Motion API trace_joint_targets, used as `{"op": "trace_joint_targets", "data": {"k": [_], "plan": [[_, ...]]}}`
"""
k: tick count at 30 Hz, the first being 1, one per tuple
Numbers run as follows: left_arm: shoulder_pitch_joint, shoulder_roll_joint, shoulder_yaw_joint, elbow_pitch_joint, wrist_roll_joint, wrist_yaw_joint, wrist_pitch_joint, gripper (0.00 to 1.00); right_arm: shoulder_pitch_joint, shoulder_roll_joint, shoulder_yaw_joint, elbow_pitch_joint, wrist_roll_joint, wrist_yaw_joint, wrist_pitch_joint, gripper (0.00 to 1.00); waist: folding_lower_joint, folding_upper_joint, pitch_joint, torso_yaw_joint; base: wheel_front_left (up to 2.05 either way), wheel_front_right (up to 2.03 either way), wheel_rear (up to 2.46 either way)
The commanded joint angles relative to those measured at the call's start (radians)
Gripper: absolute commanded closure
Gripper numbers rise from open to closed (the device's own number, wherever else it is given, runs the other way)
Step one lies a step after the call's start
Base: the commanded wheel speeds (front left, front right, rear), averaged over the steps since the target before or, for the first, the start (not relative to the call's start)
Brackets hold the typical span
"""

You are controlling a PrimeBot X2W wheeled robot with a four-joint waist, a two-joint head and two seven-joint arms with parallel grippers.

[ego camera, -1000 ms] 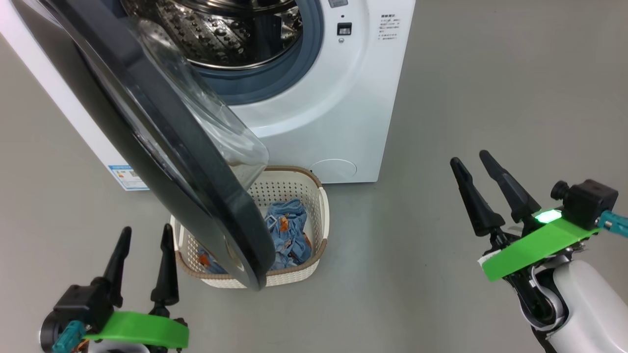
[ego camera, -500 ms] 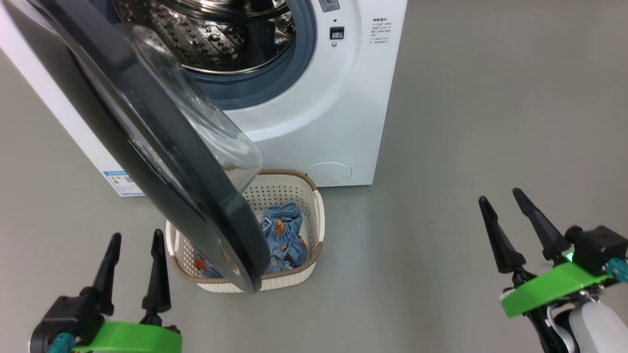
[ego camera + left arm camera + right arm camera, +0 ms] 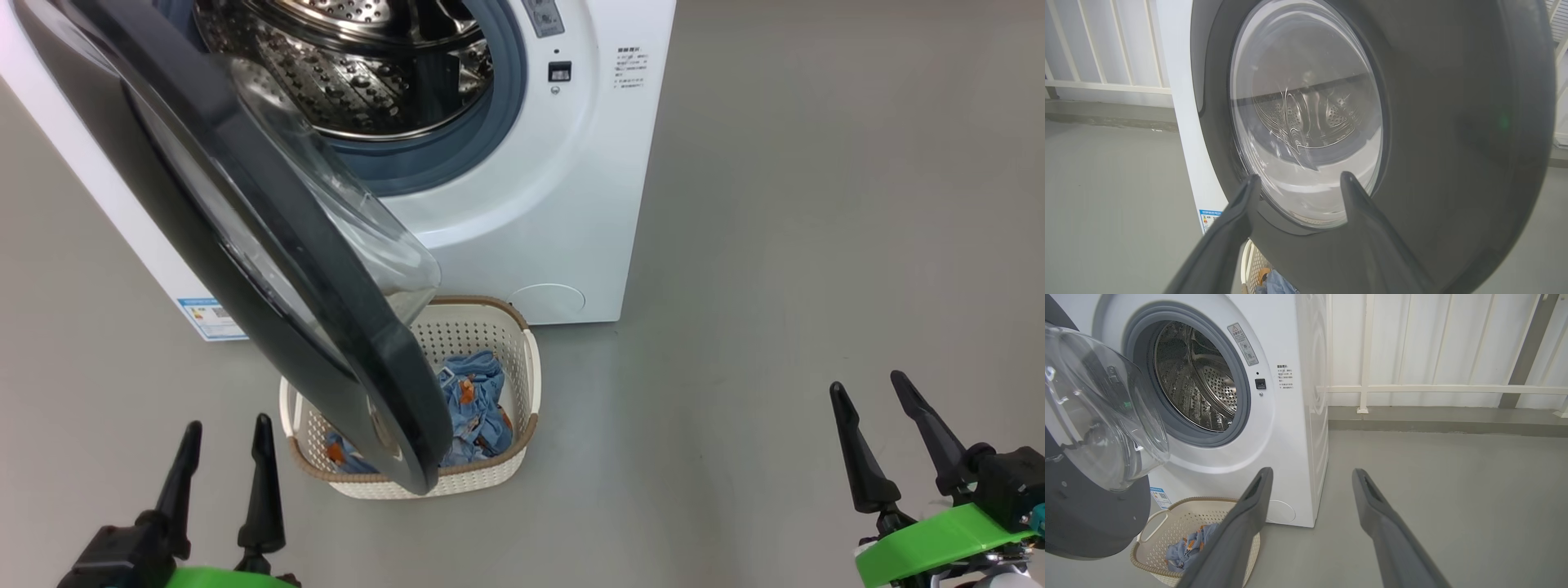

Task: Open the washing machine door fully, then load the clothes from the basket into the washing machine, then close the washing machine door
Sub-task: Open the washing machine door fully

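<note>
From the head, the whole picture has slid a little since a second ago, so the camera has moved, yet the right gripper [image 3: 867, 380] has clearly pulled back from the washing machine [image 3: 563, 188] and out past its right side. The left gripper [image 3: 229, 421] has eased back from it only slightly. Both stand with their long dark fingers spread wide, holding and touching nothing. The washing machine door [image 3: 245, 237], a glossy black round disc, hangs partly open from the machine's left side. Its clear glass bowl [image 3: 359, 220] bulges toward the perforated steel drum [image 3: 367, 73]. The cream perforated basket [image 3: 457, 335] with its brown woven-look rim sits on the grey floor [image 3: 775, 245] just in front of the machine. The door's lower edge hangs over the basket's left half, and the crumpled light-blue clothes [image 3: 473, 408] lie inside it. From the left wrist, the left gripper [image 3: 1300, 176] faces the door's smooth outer face [image 3: 1453, 122] with fingers wide apart and near it. I cannot tell whether they touch. The machine's white side [image 3: 1180, 122] with a small blue label sticker [image 3: 1208, 218] stands behind, and a sliver of basket [image 3: 1248, 265] shows below. From the right wrist, the right gripper [image 3: 1312, 470] gapes empty toward the machine's front right corner [image 3: 1290, 457]. The basket [image 3: 1180, 522] and clothes [image 3: 1184, 547] lie at the machine's foot, under the door's glass bowl [image 3: 1098, 408].
</note>
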Motion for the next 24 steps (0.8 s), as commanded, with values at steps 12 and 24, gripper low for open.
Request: {"op": "trace_joint_targets", "data": {"k": [12, 24], "plan": [[-0.006, 0.016, 0.018, -0.015, -0.005, 0.009, -0.006, 0.00, -0.001, 0.007, 0.027, -0.023, -0.038, 0.003, -0.012, 0.00, 0.0000, -0.0001, -0.004, 0.016, 0.00, 0.00, 0.00], [-0.010, 0.016, 0.018, -0.009, -0.007, 0.007, -0.006, 0.00, -0.019, 0.009, 0.048, 0.008, -0.031, 0.003, -0.012, 0.00, 0.0000, -0.0001, 0.003, 0.025, 0.00, 0.00, 0.00]]}}
